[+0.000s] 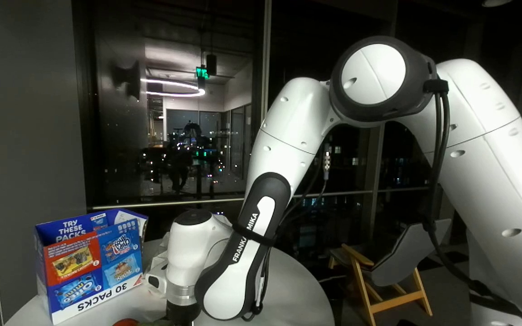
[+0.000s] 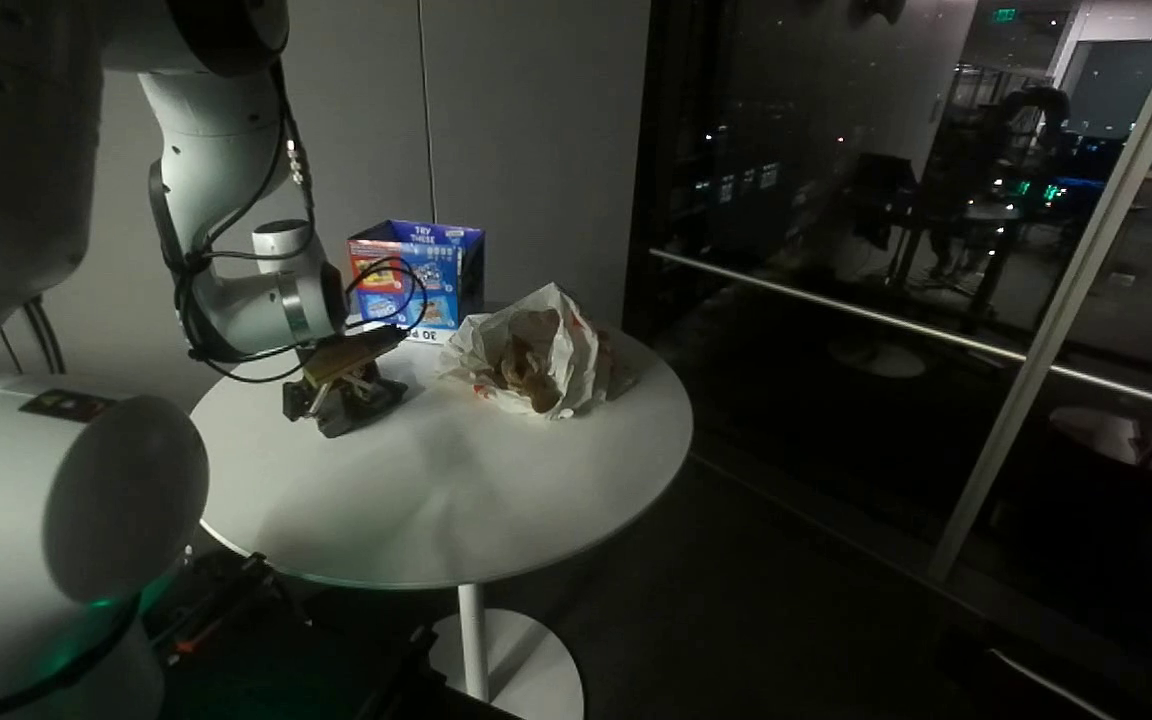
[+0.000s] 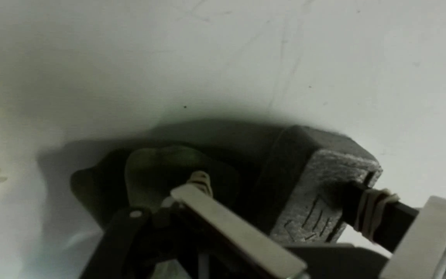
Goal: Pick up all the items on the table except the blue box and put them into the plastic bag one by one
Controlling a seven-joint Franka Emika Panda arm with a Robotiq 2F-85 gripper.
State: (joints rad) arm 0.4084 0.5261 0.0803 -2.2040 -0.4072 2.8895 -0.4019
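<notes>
In an exterior view, a white robot arm (image 2: pixel 271 305) is hanging over the left edge of a round desk (image 2: pixel 496 490). The blue box (image 2: pixel 421 280) is standing upright at the far edge; the plastic bag (image 2: pixel 578 355) is sitting crumpled to its right, toward the right edge, with brownish shapes (image 2: pixel 531 388) showing in its mouth, too dim to name. In the wrist view, the tool (image 3: pixel 263 182) is standing low over the desk with its jaws wide apart, and a dark green item (image 3: pixel 151 168) is lying in shadow at one of them; contact is hidden, and no firm hold is showing. An orange-red item (image 1: pixel 126 323) is peeking up at the bottom of an exterior view, too cut off to place against an edge. The step in hand is probably grasping the dark grey block between the jaws. The next move seems to be calling for closing the jaws gently around it, then lifting it toward the right edge and the bag's mouth.
</notes>
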